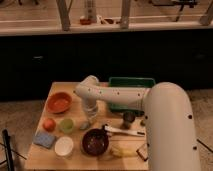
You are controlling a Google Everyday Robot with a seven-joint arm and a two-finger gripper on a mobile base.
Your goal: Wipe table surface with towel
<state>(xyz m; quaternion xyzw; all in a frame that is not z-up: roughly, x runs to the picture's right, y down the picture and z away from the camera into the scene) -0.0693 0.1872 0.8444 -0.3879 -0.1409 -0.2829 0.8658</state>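
camera view: towel [85, 125] lies bunched on the table surface [47, 159], left of centre, just right of the green cup [66, 125]. gripper [89, 116] points down directly over it; open or closed, cannot tell. brown bowl [95, 141] sits nearer.

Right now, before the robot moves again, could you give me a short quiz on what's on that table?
1. True or false: the green tray sits on the far side of the table.
2. Which lies nearest the blue-grey pad? A. white bowl B. banana C. dark cup
3. Fill in: the tool is down beside the green cup, at the small pale grey ____.
Key: 1 true; 2 A; 3 towel.
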